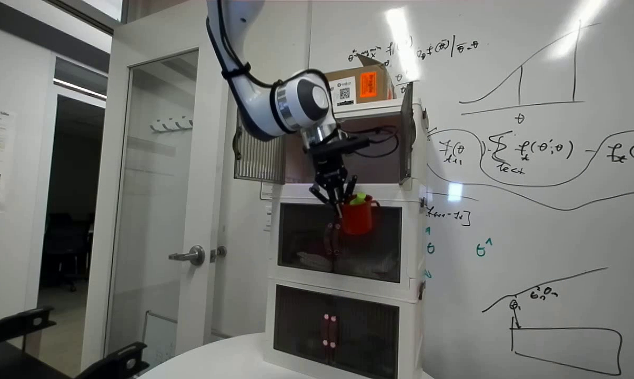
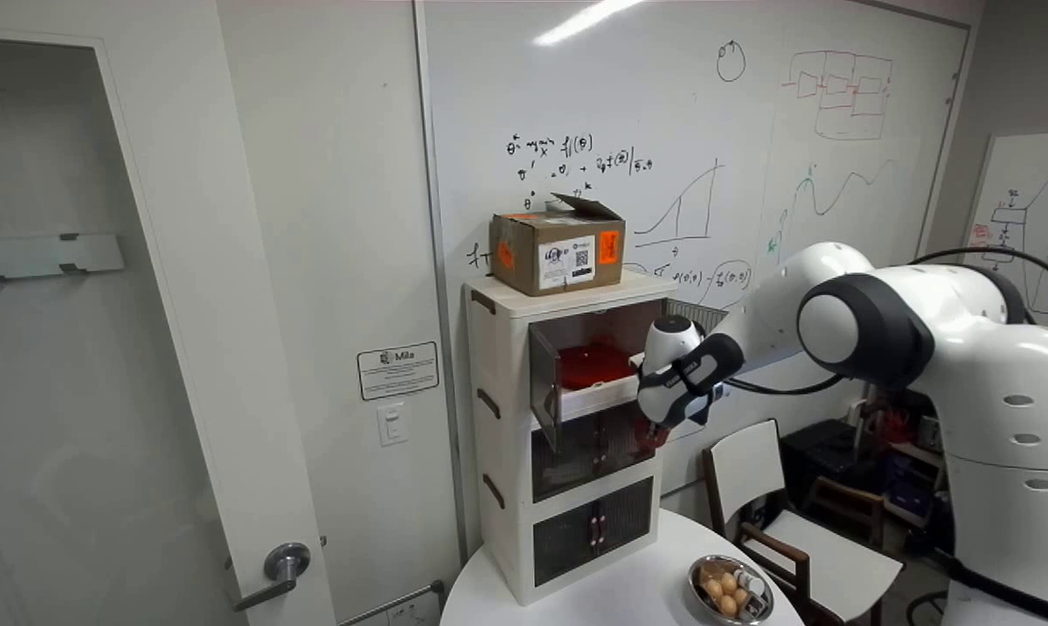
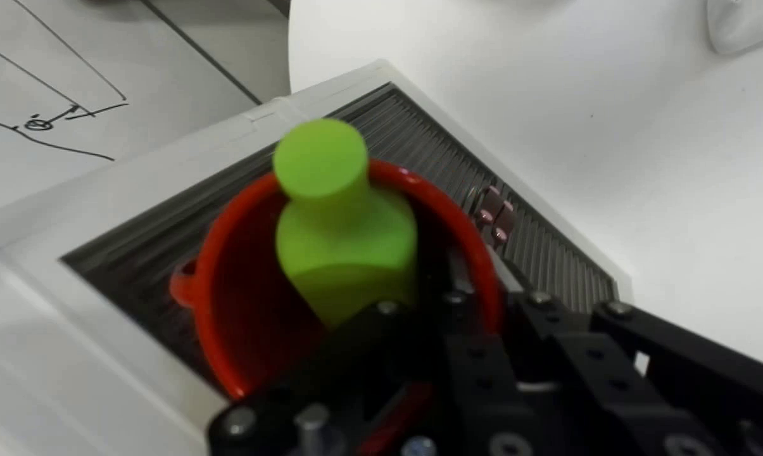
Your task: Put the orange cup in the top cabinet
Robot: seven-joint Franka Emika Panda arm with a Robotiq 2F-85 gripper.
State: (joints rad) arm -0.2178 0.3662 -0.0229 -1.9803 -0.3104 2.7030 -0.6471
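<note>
Storage stack (image 2: 502, 452): three white-framed boxes, smooth-sided and squarely built, standing on a round white worktop (image 2: 602, 600). Top cabinet (image 2: 599, 398): dark, ribbed see-through doors (image 1: 259, 158) standing open; a red item (image 2: 593, 365) lies within, exact form undetermined. Carton (image 2: 558, 256), on the stack's roof: brown cardboard, oblong, orange-labelled, one flap raised. Hand (image 1: 342, 205): black, jointed, fingers closed to a thin gap on the wall of the cup (image 1: 357, 220), one finger within the rim, one outside. Cup: reddish-orange, smooth, round-mouthed, side-handled; suspended before the closed middle doors (image 1: 303, 231), below the top cabinet. Inside it leans a matte lime-green piece (image 3: 348, 244), bottle-shaped, its head above the rim.
</note>
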